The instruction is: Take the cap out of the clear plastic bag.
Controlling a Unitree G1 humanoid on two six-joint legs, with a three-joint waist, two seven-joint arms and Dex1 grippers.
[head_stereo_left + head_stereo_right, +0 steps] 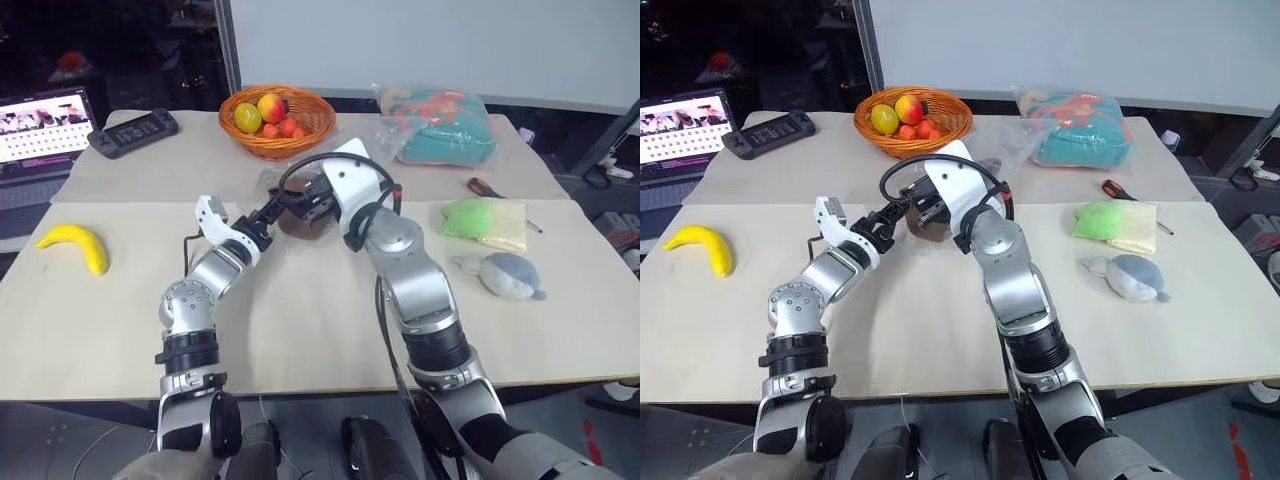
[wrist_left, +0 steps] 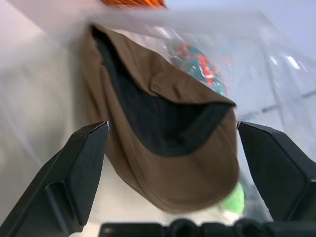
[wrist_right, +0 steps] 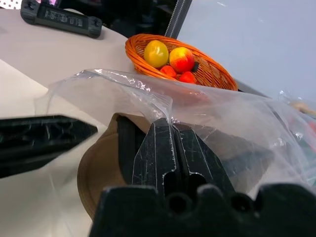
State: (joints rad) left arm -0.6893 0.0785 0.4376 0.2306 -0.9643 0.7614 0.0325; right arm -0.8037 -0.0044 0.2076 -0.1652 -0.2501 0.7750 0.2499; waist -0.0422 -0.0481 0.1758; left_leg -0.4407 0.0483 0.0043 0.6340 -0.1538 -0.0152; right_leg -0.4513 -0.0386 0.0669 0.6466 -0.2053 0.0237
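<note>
The brown cap (image 2: 168, 163) with its dark lining lies inside the clear plastic bag (image 3: 123, 91) at the middle of the table. My right gripper (image 3: 170, 126) is shut on the bag's upper edge and holds it lifted above the cap (image 3: 96, 170). At the bag's mouth, my left gripper (image 2: 172, 127) stands open and level, one finger on each side of the cap and neither touching it. In the head views the left gripper (image 1: 270, 210) meets the right gripper (image 1: 310, 200) just in front of the basket, and the cap (image 1: 297, 224) shows as a dark brown patch below them.
A wicker fruit basket (image 1: 310, 135) stands just behind the bag. A puffy bag with teal contents (image 1: 440, 125) is at the back right. A green lump (image 1: 470, 217), a grey plush (image 1: 505, 273) and a screwdriver (image 1: 487, 187) lie to the right. A banana (image 1: 75, 245), a game console (image 1: 133, 131) and a laptop (image 1: 40, 125) are on the left.
</note>
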